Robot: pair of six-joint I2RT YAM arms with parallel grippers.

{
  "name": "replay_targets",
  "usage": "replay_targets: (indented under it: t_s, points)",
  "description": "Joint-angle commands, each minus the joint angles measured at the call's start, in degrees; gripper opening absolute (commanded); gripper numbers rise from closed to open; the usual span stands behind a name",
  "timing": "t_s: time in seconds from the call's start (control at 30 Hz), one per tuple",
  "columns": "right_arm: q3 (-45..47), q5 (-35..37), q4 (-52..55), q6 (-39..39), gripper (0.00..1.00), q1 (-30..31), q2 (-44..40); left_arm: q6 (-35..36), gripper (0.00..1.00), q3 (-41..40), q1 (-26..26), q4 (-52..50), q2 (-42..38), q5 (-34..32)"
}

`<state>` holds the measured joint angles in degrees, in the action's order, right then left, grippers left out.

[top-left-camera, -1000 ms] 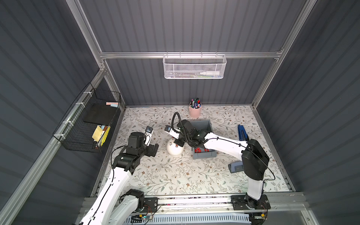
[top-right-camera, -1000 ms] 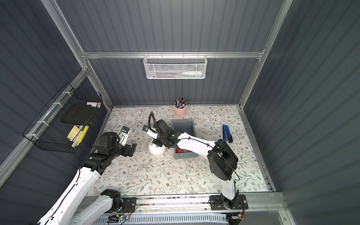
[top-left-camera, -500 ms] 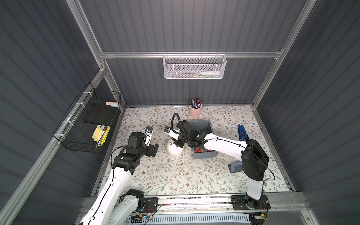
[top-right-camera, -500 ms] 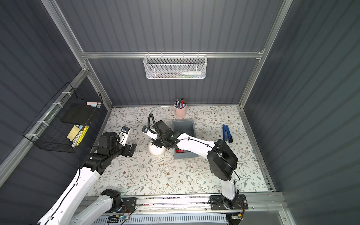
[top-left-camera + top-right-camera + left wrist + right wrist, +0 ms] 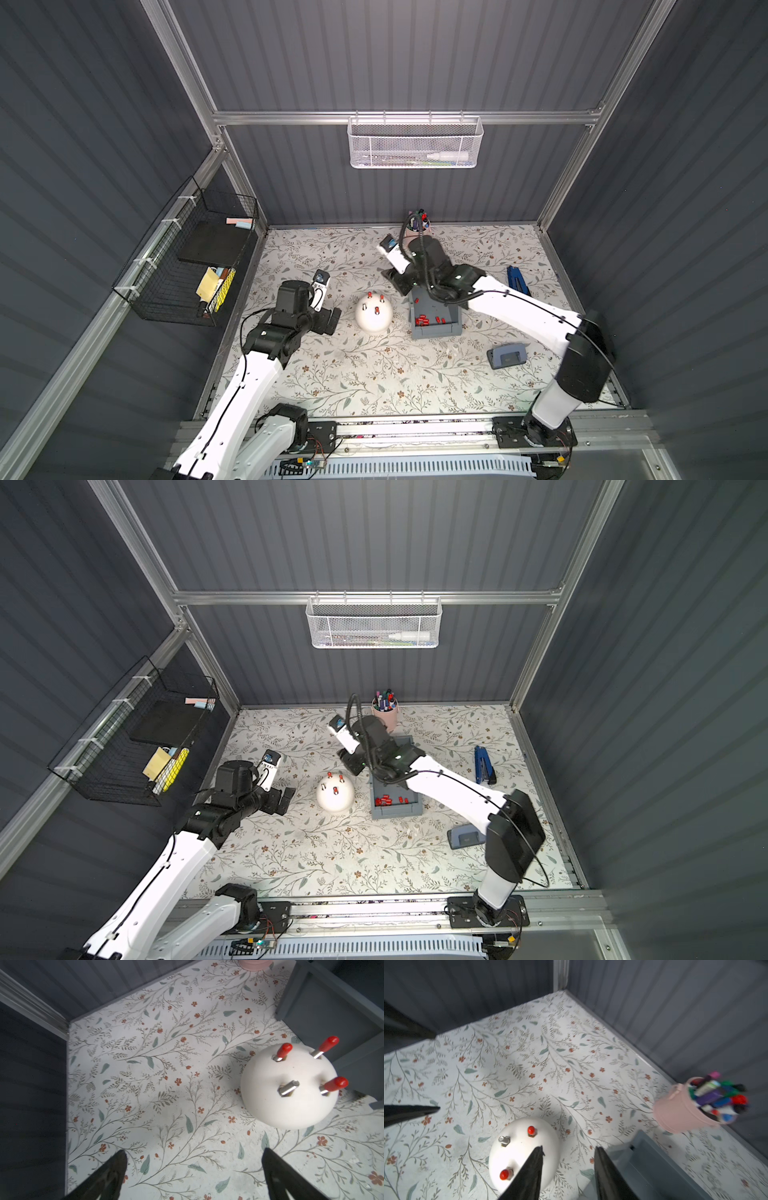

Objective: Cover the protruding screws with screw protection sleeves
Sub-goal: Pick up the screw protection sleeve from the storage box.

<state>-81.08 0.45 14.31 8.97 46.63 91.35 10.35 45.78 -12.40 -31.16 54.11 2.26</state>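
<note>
Farthest left of the smooth white egg-shaped dome (image 5: 374, 318), a black wire basket (image 5: 187, 266) hangs on the side wall. Just left of the dome, but apart from it, your left hand (image 5: 195, 1152) hovers over the floral-patterned counter (image 5: 374, 382). Its two black fingers are spread fully wide with nothing between them. The dome stands on the counter, and the four protruding screws (image 5: 288, 1087) stick out of its top. Three of them wear red screw protection sleeves (image 5: 334, 1084), while the silvery pin on the dome's left side is bare. In the right wrist view one capped pin is hidden behind a finger. Above the dome's right edge, a little toward the back wall, your right hand (image 5: 569, 1148) hangs with its fingers partly apart and the gap between them empty. Just right of the dome sits a grey open plastic tray (image 5: 436, 332), with loose red sleeves (image 5: 428, 320) scattered at its front end. Behind the dome and slightly right of it, a pink cup of coloured marker pens (image 5: 384, 712) stands against the back wall. Farther right of the dome and nearer the front lies a small grey-blue desk tool (image 5: 507, 355). A blue stapler (image 5: 484, 764) lies well to the dome's right.
</note>
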Motion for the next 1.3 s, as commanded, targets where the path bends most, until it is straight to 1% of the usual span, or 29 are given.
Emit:
replay_targets:
  t_s: [0.0, 0.1, 0.17, 0.23, 0.33, 0.43, 0.53, 0.63, 0.7, 0.8, 0.97, 1.27]
  points:
    - [4.10, 3.79, 10.43, -10.51, 0.43, -2.09, -3.78, -2.82, 1.00, 2.38, -0.34, -2.15, 3.63, 7.84]
    - [7.42, 3.60, 15.51, -15.96, 0.40, -3.21, -5.24, -3.33, 0.99, 4.17, -0.34, -0.62, 7.73, 10.86]
    - [8.90, 3.15, 16.49, -18.25, 0.36, -3.29, -4.75, -5.25, 0.99, 6.33, -0.34, -1.32, 10.26, 12.44]
    - [10.05, 3.41, 16.46, -20.46, 0.31, -3.47, -3.48, -6.46, 0.98, 8.13, -0.34, -1.86, 12.44, 13.52]
    - [10.84, 3.05, 15.10, -21.76, 0.29, -4.23, -0.58, -7.26, 0.97, 9.18, -0.34, -2.17, 13.99, 13.56]
    - [11.31, 0.99, 12.19, -23.48, 0.27, -6.46, 2.62, -7.27, 0.97, 9.35, -0.34, -2.44, 14.67, 13.09]
    - [10.09, -0.49, 9.65, -25.60, 0.26, -8.58, 6.80, -7.26, 0.97, 9.80, -0.34, -3.13, 15.21, 12.83]
    - [7.27, -0.36, 9.45, -26.24, 0.26, -9.03, 11.03, -6.98, 0.97, 10.37, -0.34, -4.15, 15.41, 12.66]
    - [5.80, -0.27, 9.15, -26.19, 0.28, -9.08, 13.19, -6.91, 0.97, 10.31, -0.34, -4.59, 15.26, 12.76]
    - [4.91, 0.78, 7.72, -26.46, 0.29, -9.04, 15.79, -6.66, 0.97, 9.78, -0.34, -4.62, 14.93, 12.77]
    - [4.88, 2.21, 4.95, -26.38, 0.29, -9.09, 18.56, -6.65, 0.97, 9.53, -0.33, -4.66, 14.62, 12.94]
    - [4.37, -0.94, 2.75, -27.80, 0.29, -9.22, 21.25, -6.26, 0.98, 8.29, -0.25, -4.74, 13.48, 12.60]
